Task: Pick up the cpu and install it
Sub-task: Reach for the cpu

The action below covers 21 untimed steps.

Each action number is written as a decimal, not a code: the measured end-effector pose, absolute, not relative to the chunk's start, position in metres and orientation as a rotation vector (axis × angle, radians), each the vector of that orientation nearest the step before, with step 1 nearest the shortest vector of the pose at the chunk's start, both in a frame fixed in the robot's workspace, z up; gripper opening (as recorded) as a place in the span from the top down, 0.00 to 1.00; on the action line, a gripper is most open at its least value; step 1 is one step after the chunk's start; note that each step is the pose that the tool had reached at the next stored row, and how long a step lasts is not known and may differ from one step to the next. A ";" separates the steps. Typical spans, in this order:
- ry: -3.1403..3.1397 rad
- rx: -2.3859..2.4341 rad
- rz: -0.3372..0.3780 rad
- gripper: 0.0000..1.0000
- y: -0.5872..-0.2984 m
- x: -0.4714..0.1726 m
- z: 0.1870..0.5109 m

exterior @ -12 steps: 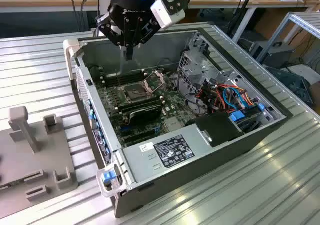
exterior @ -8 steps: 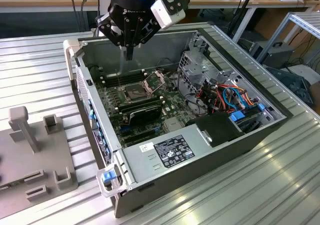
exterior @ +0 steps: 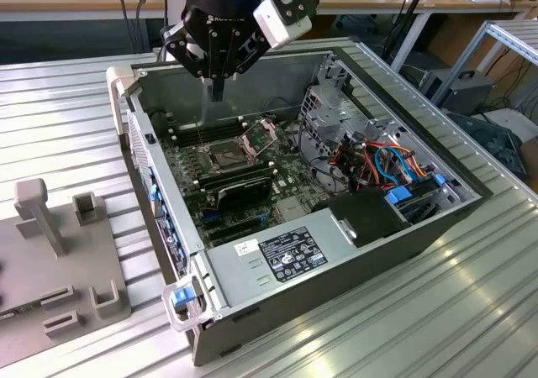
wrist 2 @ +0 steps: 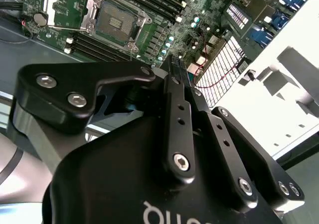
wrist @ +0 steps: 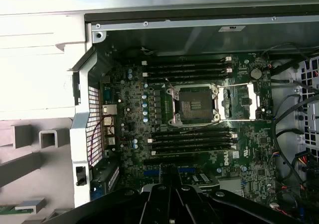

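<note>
Closest to us, the gripper [wrist 2: 168, 63] sits in the foreground of both wrist views. Its black fingers are drawn together to a single point, with nothing we can make out between them. In the exterior view it hangs over the far end of the open case [exterior: 319, 302], above the board [wrist: 149, 99] and apart from it.

On the board the socket [wrist: 196, 104] lies bare and dark, and its frame [wrist: 240, 101] is swung open just beside it, so the install is not yet done.

We take the cpu [wrist: 24, 205], without certainty, to be the small flat grey piece with a green edge lying on the fixture [exterior: 84, 265] outside the case, well apart from the gripper.

We judge the chip light, thin and rigid, with a slick metal top and a delicate underside. The place to hold it is two opposite edges, level and with gentle force, never across the faces. A tilted or loose pinch could let it slide. The socket's contacts look fine enough to bend under a crooked landing.
</note>
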<state>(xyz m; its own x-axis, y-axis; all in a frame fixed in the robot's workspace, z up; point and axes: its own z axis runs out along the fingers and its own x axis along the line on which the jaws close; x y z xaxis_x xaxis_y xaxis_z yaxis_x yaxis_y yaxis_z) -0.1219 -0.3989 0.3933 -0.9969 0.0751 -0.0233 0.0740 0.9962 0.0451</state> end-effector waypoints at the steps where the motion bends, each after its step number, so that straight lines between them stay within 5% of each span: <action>1: 3.114 0.117 0.069 0.89 -0.399 -0.122 0.393; 21: 3.113 0.117 0.069 0.89 -0.399 -0.164 0.393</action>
